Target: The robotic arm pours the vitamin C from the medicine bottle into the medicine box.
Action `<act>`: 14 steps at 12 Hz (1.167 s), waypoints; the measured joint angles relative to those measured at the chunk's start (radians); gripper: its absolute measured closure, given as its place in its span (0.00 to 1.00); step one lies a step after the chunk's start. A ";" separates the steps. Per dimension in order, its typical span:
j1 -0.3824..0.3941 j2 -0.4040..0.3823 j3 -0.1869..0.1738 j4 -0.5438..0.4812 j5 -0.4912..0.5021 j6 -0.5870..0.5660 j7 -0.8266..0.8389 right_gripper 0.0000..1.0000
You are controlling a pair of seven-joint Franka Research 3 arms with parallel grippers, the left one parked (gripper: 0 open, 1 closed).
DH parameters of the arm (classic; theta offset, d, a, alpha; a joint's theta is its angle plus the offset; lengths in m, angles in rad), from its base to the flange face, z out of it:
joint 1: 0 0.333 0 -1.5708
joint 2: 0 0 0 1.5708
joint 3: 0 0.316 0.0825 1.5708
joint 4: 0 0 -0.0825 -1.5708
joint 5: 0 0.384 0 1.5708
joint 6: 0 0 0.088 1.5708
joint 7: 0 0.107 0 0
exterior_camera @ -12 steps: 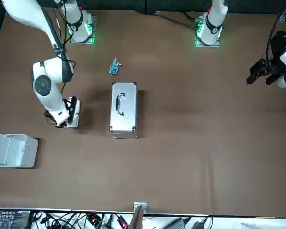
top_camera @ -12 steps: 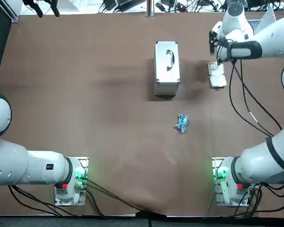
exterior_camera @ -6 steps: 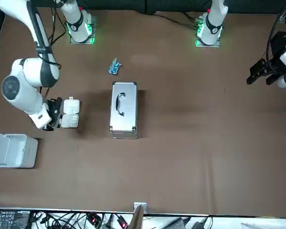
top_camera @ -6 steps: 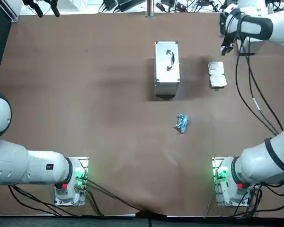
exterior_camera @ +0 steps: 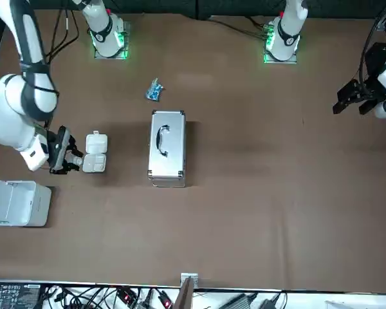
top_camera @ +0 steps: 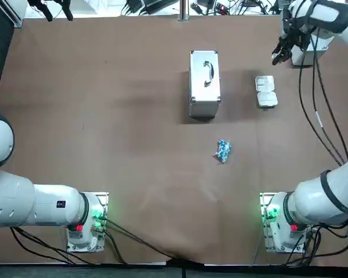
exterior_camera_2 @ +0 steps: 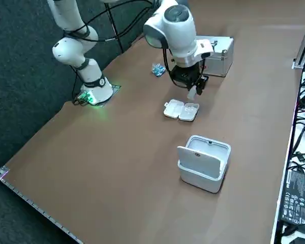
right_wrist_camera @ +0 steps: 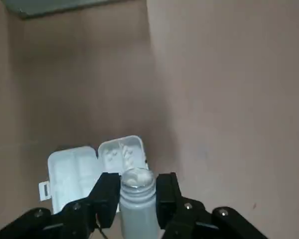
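Note:
The white medicine box point(top_camera: 266, 91) lies open on the brown table, also seen in the front view point(exterior_camera: 94, 153) and from the side point(exterior_camera_2: 181, 110). In the wrist view, small white tablets lie in one compartment of the medicine box point(right_wrist_camera: 97, 162). My right gripper point(right_wrist_camera: 137, 186) is shut on a white, uncapped medicine bottle point(right_wrist_camera: 136, 201), mouth pointing toward the box. Seen from overhead, the right gripper point(top_camera: 279, 55) hangs raised, just beyond the box on its far right side. The bottle point(exterior_camera_2: 192, 92) shows pale between the fingers in the side view.
A silver metal case point(top_camera: 205, 84) with a handle lies left of the box. A blue packet point(top_camera: 223, 151) sits nearer the arm bases. A white open bin point(exterior_camera_2: 203, 162) stands at the far right table edge, close to the gripper.
My right gripper has swung with the bottle from over the medicine box toward the far right edge. The box is now fully uncovered and has not shifted.

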 joint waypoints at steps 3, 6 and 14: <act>-0.001 0.001 -0.060 -0.001 0.194 -0.033 -0.204 0.57; -0.014 0.003 -0.149 -0.003 0.428 -0.171 -0.405 0.57; -0.127 0.031 -0.198 -0.072 0.733 -0.305 -0.709 0.57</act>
